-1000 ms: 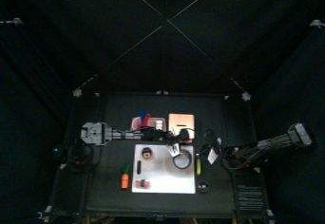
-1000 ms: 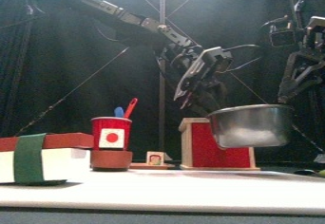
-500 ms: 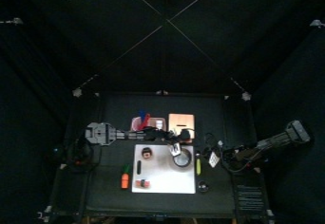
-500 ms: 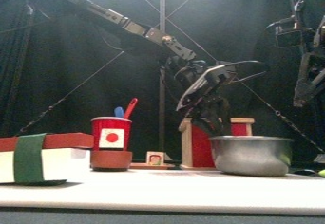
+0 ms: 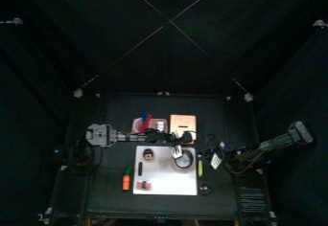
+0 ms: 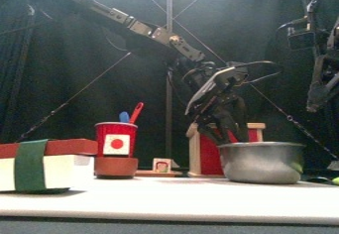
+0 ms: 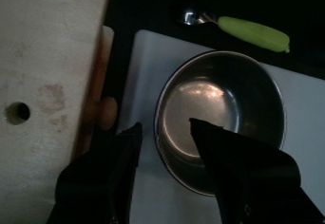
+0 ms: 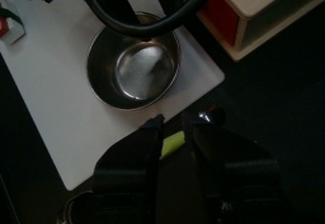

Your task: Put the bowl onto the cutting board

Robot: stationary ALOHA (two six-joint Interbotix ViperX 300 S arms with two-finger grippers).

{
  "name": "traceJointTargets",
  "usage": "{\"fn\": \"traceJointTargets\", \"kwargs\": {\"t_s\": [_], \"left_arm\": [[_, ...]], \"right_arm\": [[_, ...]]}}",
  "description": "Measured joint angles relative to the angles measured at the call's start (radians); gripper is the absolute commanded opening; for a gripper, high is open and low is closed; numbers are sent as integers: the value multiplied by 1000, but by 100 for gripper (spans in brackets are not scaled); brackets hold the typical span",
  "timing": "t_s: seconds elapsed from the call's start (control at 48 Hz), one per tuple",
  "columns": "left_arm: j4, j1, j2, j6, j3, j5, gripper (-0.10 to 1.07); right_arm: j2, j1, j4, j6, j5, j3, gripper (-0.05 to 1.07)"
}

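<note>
The bowl (image 6: 261,162) is sitting on the white cutting board (image 7: 152,52) near its back right corner. Just above it, the left hand (image 6: 216,111) is hanging with jaws wide, holding nothing. The right hand (image 8: 178,131), partly open and empty, is waiting at the right edge.

Left end effector (image 6: 220,104) low over mid-table, jaws apart and empty; right arm off at the right.

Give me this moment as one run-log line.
bowl: resting on cutting board | left gripper: open above bowl, not holding | right gripper: idle, beside the board
</note>
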Motion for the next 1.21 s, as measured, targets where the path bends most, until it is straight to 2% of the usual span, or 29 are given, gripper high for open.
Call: {"fn": "traceJointTargets", "kwargs": {"t_s": [0.417, 0.562, 0.792, 1.062, 1.208], "left_arm": [[78, -3, -117, 3, 0, 25, 82], [91, -8, -179, 3, 32, 41, 81], [103, -31, -330, 5, 173, 14, 81], [107, -43, -529, 9, 434, -137, 81], [133, -43, -652, 9, 591, -253, 81]], "right_arm": [[5, 0, 14, 0, 0, 0, 65], [6, 0, 15, 0, 0, 0, 65], [9, -2, 15, 0, -5, 0, 65], [11, -3, 14, 0, -8, -5, 65], [12, -6, 9, 0, -9, -8, 65]]}}
